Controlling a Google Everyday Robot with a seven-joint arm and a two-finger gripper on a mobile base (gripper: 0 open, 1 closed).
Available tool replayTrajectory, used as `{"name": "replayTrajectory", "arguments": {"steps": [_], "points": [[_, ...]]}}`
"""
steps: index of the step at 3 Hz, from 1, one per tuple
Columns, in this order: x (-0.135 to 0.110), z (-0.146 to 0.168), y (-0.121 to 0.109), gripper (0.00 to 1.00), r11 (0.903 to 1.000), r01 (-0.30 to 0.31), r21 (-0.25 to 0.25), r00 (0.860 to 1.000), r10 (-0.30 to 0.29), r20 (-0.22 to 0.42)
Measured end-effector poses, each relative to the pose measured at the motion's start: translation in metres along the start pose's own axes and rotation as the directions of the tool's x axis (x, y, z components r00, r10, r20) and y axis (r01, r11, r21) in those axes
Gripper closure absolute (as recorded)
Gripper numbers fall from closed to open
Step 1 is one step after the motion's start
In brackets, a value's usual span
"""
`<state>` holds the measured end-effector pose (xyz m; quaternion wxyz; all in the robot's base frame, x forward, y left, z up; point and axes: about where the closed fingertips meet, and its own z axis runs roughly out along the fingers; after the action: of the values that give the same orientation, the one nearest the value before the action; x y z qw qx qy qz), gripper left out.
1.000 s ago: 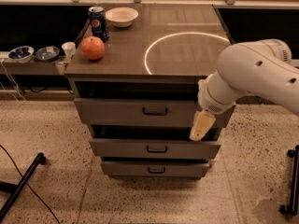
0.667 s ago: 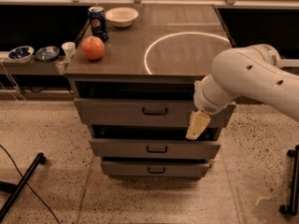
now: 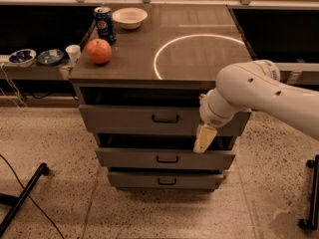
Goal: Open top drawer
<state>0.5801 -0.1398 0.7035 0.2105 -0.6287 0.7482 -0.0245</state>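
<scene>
The top drawer [image 3: 124, 119] is the widest grey drawer, right under the brown cabinet top [image 3: 199, 63], with a dark gap above its front. Its small black bar handle [image 3: 165, 118] sits at the centre of the front. My gripper [image 3: 204, 139], cream-coloured at the end of the white arm [image 3: 259, 91], hangs in front of the right part of this drawer's lower edge, to the right of and a little below the handle. It is apart from the handle.
The middle drawer [image 3: 129, 159] and the bottom drawer [image 3: 134, 180] lie below. A red apple [image 3: 99, 51], a blue can [image 3: 104, 24] and a white bowl [image 3: 129, 17] stand on the cabinet top. Small bowls [image 3: 22, 57] sit on a left shelf. Black stand legs [image 3: 25, 193] cross the floor at left.
My arm and gripper have shifted slightly left along the top drawer's front, closer to the handle. The drawers have not moved.
</scene>
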Motion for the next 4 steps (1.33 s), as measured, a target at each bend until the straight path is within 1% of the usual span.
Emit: {"name": "replayTrajectory", "arguments": {"steps": [2, 3, 4], "points": [[0.005, 0.031, -0.010, 0.00, 0.9981, 0.019, -0.059, 0.999, -0.016, 0.038], [0.012, 0.040, -0.016, 0.22, 0.9964, 0.006, -0.085, 0.999, -0.002, 0.054], [0.013, 0.043, -0.017, 0.22, 0.9955, 0.004, -0.094, 0.998, 0.002, 0.059]]}}
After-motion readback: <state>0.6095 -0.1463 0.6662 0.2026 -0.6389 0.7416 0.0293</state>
